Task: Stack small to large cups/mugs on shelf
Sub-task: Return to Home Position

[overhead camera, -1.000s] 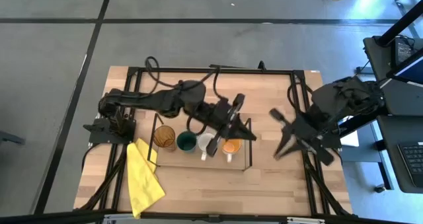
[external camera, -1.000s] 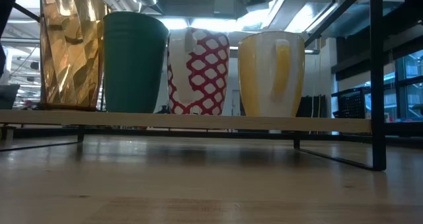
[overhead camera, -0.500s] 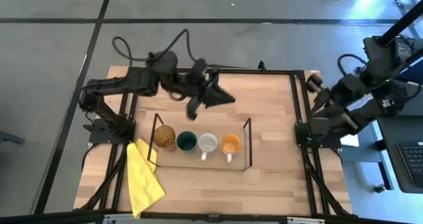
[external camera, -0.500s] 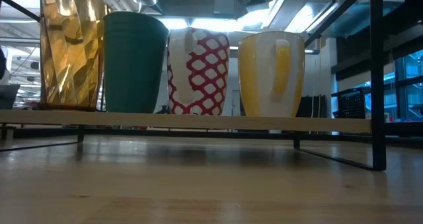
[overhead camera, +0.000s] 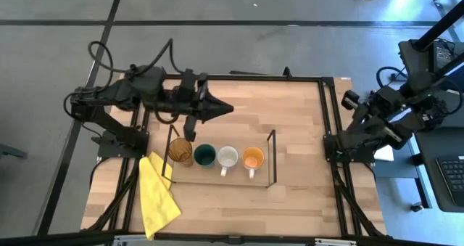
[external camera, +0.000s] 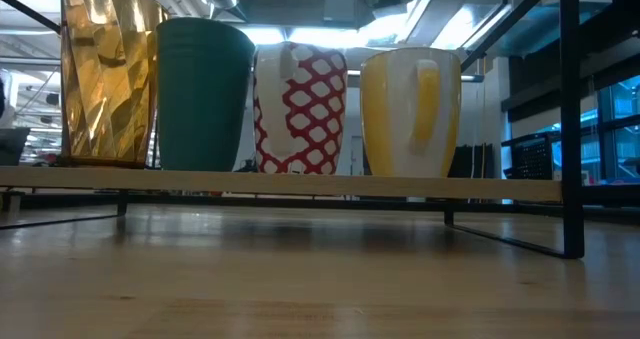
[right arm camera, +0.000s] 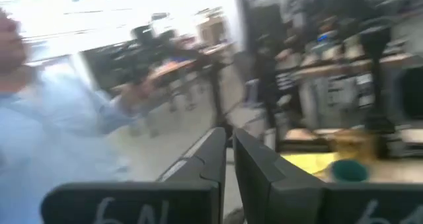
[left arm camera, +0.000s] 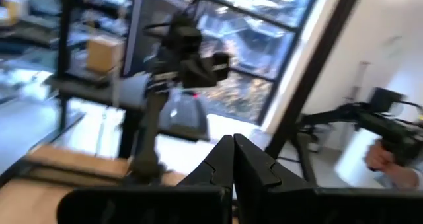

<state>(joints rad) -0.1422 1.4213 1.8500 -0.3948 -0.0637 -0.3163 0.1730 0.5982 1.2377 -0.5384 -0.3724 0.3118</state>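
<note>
Four vessels stand upright in a row on the light-wood shelf [overhead camera: 217, 177]: the amber tumbler [overhead camera: 180, 151], the dark green cup [overhead camera: 204, 155], the white mug [overhead camera: 228, 157] and the orange mug [overhead camera: 253, 157]. The low view shows them on their bases on the board [external camera: 300, 182]: amber tumbler [external camera: 108, 74], green cup [external camera: 203, 94], white mug with a red pattern [external camera: 300, 109] and the last mug, which looks yellow here [external camera: 410, 114]. My left gripper [overhead camera: 223, 108] is shut and empty, raised behind the shelf. My right gripper [right arm camera: 229, 145] is shut and empty at the table's right edge [overhead camera: 346, 141].
A yellow cloth [overhead camera: 156, 195] lies at the table's near left, beside the shelf's left wire frame [overhead camera: 169, 155]. The right wire frame [overhead camera: 272, 159] stands past the orange mug. A person in a light blue sleeve [right arm camera: 39, 118] shows beyond the table.
My left gripper has drawn back from over the white and orange mugs, going up and toward the table's far left. My right arm has pulled back from beside the shelf to the table's right edge and folded up. The four vessels have stayed where they were.
</note>
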